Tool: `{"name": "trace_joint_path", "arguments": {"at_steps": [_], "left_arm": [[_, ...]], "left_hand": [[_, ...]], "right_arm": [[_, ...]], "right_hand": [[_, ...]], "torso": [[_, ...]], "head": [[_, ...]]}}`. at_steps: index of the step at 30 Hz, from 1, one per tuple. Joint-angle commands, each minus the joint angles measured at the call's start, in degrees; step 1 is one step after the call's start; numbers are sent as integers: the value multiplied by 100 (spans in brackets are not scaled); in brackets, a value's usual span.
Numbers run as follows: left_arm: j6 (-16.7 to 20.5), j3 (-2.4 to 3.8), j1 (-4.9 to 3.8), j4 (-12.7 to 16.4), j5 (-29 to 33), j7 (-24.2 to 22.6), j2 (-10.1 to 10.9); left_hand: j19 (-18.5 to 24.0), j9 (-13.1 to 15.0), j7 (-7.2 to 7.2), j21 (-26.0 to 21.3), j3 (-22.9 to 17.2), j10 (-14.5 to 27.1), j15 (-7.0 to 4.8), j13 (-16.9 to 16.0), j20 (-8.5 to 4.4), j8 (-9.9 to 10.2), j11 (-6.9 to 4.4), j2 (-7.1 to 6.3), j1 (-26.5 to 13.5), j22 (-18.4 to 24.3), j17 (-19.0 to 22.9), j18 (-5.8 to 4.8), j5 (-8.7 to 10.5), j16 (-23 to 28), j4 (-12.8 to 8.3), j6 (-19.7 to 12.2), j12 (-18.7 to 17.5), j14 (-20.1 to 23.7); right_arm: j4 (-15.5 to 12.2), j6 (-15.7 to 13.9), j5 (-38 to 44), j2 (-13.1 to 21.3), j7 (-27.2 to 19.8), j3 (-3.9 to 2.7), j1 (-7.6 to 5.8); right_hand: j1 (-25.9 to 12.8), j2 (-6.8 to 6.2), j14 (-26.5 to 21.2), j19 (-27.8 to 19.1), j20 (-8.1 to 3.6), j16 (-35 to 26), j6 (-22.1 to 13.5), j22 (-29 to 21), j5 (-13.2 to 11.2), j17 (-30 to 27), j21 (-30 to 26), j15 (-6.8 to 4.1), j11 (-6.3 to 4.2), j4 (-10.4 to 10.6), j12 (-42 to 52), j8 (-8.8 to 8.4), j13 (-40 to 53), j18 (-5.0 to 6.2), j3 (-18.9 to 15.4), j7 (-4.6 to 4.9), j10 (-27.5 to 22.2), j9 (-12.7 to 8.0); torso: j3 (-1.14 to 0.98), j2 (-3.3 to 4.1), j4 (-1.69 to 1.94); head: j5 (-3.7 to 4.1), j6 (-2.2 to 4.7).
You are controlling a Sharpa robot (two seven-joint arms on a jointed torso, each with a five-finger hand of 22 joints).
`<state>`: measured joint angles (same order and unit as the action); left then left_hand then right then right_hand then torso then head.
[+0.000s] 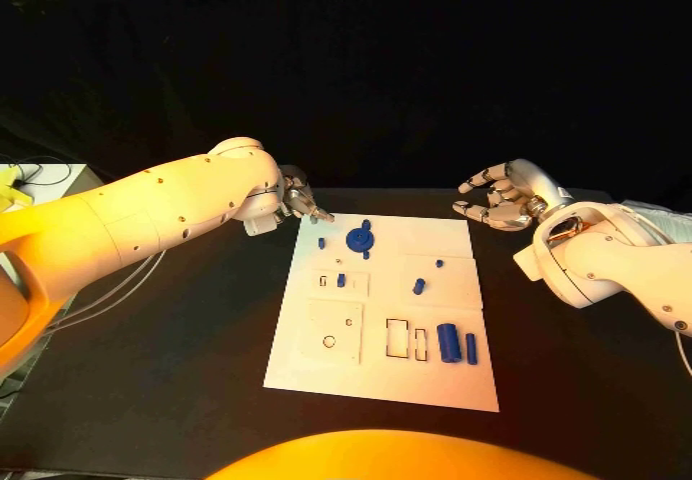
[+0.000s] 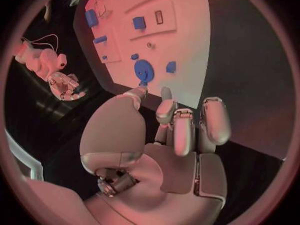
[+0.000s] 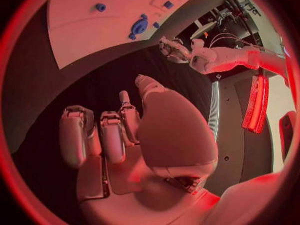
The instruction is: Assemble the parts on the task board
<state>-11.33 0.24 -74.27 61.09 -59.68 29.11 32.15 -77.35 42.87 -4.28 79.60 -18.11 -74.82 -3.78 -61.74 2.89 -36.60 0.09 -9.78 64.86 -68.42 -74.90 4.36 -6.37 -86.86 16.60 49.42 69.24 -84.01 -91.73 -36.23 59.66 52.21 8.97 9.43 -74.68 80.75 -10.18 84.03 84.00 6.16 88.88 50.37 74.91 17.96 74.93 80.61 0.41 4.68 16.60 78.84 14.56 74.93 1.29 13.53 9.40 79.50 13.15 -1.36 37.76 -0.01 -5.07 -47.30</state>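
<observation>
— Surface?
— Black table (image 1: 173,370), dark backdrop across the upper frame. White task board (image 1: 378,385) lying flat at centre of the head view, long side running from upper middle toward lower middle.

— Parts on the board?
— Round blue part (image 1: 358,238) near the board's top edge, with a small blue peg (image 1: 322,242) just left of it. Small blue piece (image 1: 342,280) in the left column, mid-height. Small blue block (image 1: 418,286) right of centre, a tiny blue dot (image 1: 438,263) just above it. Blue cylinder (image 1: 449,343) and a slimmer blue bar (image 1: 472,348) side by side at lower right of the board, next to two empty rectangular outlines. All lying on the board, none lifted.

— Left hand?
— Left hand (image 1: 300,198) at upper centre-left of the head view, hovering just beyond the board's top left corner. Fingers loosely curled and apart in the left wrist view (image 2: 181,130), nothing held. Thumb tip aimed toward the round blue part, not touching the board.

— Right hand?
— Right hand (image 1: 500,197) at upper right of the head view, above bare table, well apart from the board's right edge. Palm turned toward the board, fingers spread and half curled, grasping nothing; same reading in the right wrist view (image 3: 125,140).
</observation>
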Motion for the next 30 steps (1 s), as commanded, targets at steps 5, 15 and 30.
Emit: {"name": "trace_joint_path", "arguments": {"at_steps": [5, 15, 30], "left_arm": [[-528, -98, -13, -381, -170, -22, -224], [-509, -145, -4, -685, -132, -23, -405], [-715, -249, 34, -882, 239, -36, -550]], "left_hand": [[70, -46, -36, -51, 76, 137, 78, 88, 22, 70, 35, 53, -1, 61, -812, 52, -29, 35, 3, -101, -78, -365], [66, -62, -49, -48, 99, 156, 91, 93, 36, 81, 48, 74, -14, 48, -823, 49, -26, 28, 7, -112, -71, -366], [74, -94, -65, -51, 269, 191, 115, 104, 66, 84, 69, 41, -128, 44, -838, 52, 23, 16, 11, -114, -41, -365]], "right_arm": [[-7, -6, -13, -6, -72, -2, 1], [-11, -7, -21, -24, -76, -2, 1], [-29, 2, -22, -37, -75, -2, 1]], "right_hand": [[-63, 8, 524, 234, -7, -21, -41, 1006, 5, 1239, -28, -11, -4, -4, -7, 8, 364, 86, 40, 14, -22, -7], [-63, 8, 524, 234, -7, -21, -41, 1006, 5, 1239, -28, -11, -4, -4, -7, 8, 364, 86, 40, 14, -22, -7], [-63, 8, 524, 234, -7, -21, -41, 1006, 5, 1239, -28, -11, -4, -4, -7, 8, 364, 86, 40, 14, -22, -7]], "torso": [[10, 7, 6], [13, 2, 4], [-1, 1, 5]], "head": [[-36, -1], [-43, -27], [-22, -54]]}}
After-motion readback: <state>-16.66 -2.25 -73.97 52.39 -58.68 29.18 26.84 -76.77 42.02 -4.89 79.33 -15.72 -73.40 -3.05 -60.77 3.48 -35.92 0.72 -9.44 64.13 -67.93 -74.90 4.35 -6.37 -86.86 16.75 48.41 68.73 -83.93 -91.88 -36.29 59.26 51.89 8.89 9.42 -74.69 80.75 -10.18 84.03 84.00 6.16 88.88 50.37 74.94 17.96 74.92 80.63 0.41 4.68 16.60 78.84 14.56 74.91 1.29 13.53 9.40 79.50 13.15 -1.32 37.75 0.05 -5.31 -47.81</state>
